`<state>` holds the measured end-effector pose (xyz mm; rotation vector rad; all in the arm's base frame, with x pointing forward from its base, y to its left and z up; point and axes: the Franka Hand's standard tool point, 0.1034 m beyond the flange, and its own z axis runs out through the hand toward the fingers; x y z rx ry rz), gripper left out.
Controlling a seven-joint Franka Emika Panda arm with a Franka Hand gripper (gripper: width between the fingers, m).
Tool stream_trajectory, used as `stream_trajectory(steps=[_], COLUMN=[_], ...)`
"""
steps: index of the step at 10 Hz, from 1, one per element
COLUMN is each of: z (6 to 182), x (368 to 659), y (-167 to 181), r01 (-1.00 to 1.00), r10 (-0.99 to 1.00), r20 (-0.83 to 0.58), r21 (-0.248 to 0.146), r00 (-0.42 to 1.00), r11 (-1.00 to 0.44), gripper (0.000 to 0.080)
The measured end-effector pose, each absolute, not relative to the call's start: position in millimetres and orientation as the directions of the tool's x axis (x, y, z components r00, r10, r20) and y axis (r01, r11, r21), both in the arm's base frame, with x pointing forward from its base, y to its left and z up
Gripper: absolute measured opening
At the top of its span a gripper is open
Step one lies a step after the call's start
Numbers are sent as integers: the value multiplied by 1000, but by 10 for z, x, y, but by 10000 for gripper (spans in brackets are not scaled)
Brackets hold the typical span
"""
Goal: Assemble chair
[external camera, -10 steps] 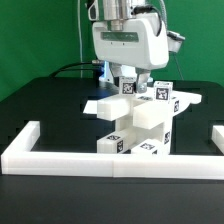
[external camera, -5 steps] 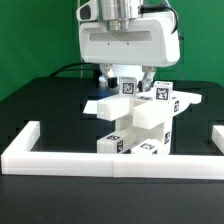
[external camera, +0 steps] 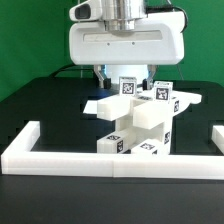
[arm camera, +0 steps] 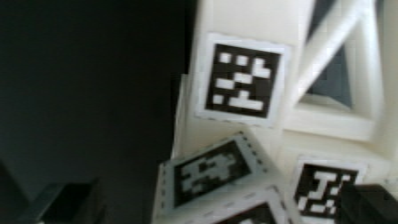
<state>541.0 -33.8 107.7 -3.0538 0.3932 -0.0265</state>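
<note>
Gripper hangs right above the chair, its fingers apart and a tagged white part of the chair between them, the tips just behind the topmost tagged post. Blocky and white, the chair stands near the middle of the black table, close behind the low white border wall, with slabs jutting to both sides and square tags on several faces. Up close, the wrist view shows 1 tag on a white post, with more tags below it.
</note>
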Motion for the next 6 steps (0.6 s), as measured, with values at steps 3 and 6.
stream_trajectory(steps=[3,6], z=[1076,1071], x=[5408,5400], y=[-346,-360], r01=[-60,-40], r10=[-61,-41], r20=[18,17], r21=[-51,-51], r00=[998,999], r11=[-997,-998], gripper=[564,274])
